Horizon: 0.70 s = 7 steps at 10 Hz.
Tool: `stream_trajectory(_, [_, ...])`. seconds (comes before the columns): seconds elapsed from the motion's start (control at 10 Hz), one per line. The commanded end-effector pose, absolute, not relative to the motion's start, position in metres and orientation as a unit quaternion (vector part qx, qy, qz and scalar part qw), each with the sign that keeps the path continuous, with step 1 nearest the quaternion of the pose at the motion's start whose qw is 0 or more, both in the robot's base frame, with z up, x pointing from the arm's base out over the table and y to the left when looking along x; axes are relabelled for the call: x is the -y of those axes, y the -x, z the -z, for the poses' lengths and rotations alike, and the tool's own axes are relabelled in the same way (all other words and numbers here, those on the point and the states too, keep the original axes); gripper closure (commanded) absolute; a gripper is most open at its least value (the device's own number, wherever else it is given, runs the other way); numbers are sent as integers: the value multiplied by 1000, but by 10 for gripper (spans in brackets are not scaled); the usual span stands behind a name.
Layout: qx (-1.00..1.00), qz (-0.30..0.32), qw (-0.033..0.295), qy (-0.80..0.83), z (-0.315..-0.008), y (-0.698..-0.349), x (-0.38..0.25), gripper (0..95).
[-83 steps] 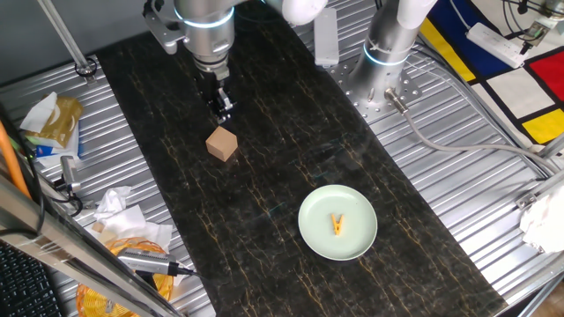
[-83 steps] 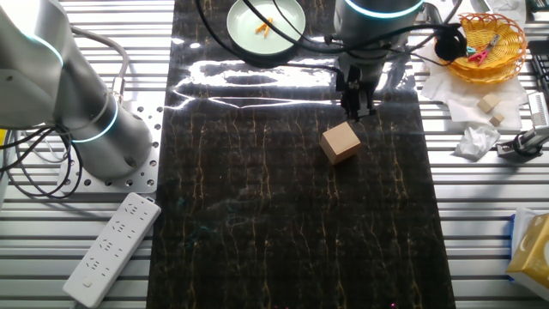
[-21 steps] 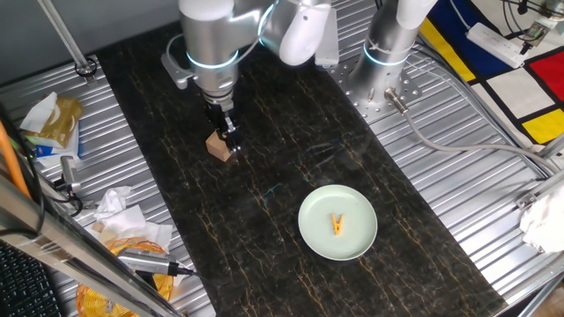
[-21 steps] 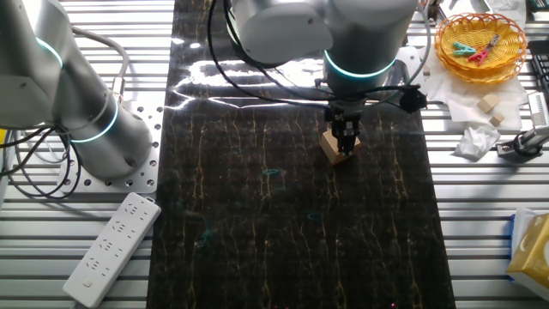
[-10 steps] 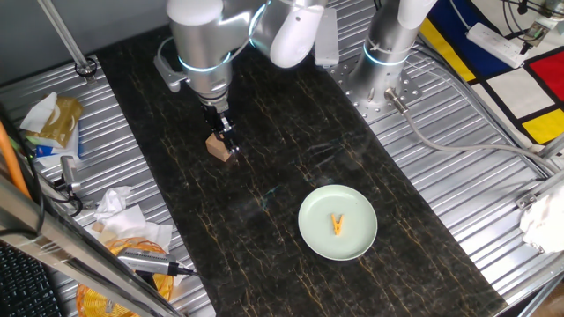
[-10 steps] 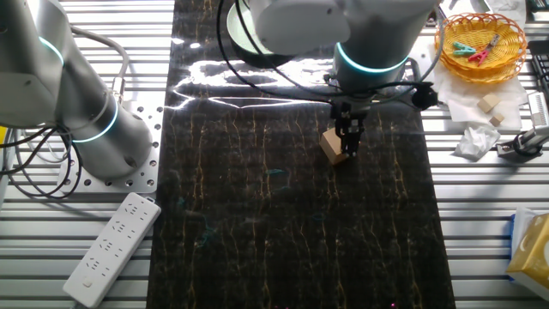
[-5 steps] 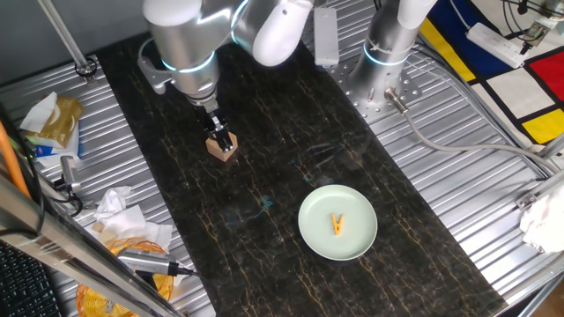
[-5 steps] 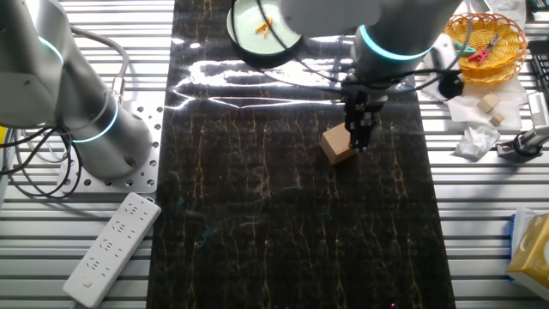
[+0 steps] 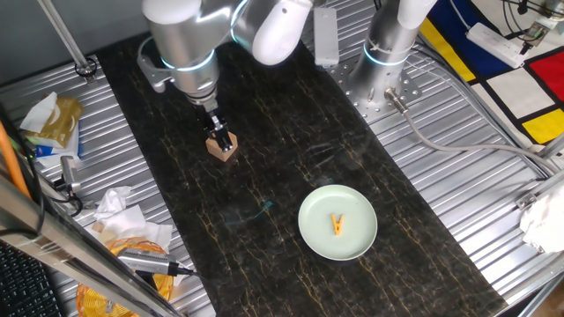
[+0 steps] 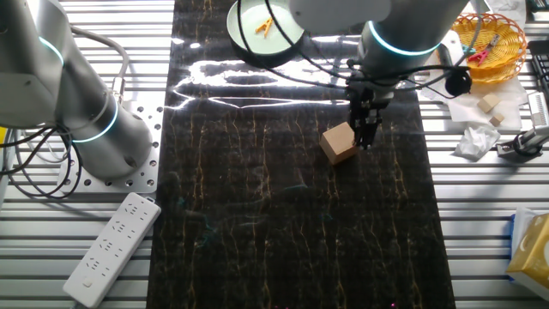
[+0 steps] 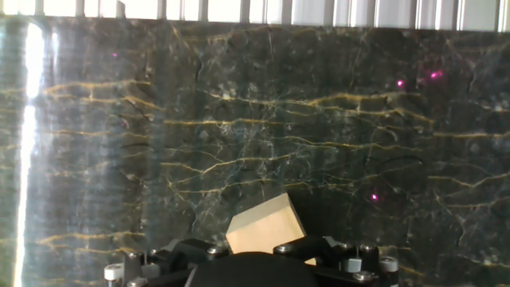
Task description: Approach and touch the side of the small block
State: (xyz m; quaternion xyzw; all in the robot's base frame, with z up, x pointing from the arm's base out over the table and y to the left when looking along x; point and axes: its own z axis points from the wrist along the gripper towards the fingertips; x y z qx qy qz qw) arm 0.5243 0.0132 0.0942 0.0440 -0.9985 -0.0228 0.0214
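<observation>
The small block [image 9: 222, 150] is a tan wooden cube on the dark marble mat. My gripper [image 9: 219, 138] is above the mat with its fingers together and empty. Its tips appear over the block in this view. In the other fixed view the gripper [image 10: 367, 137] stands at the right side of the block [image 10: 339, 143], well above it and not touching it. In the hand view the block [image 11: 265, 226] lies tilted just above the hand's dark housing [image 11: 255, 273]. The fingertips do not show there.
A pale green plate [image 9: 314, 238] with a yellow-orange clothespin piece [image 9: 337, 224] lies at the front right of the mat; the plate also shows in the other fixed view [image 10: 244, 24]. A second arm's base [image 9: 384, 53], a power strip [image 10: 111, 249], a yellow basket [image 10: 480, 39] and clutter [image 9: 123, 238] ring the mat.
The gripper has come down toward the block, and the arm has moved with it. The block has barely shifted.
</observation>
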Motion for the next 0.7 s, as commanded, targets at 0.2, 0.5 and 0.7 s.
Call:
stream_trajectory(0.2, [998, 23, 21, -52, -94, -523, -13, 0])
stream_trajectory(0.5, [997, 23, 28, -65, -92, -523, -13, 0])
stream_trajectory(0.7, [997, 26, 28, -65, -85, -521, -13, 190])
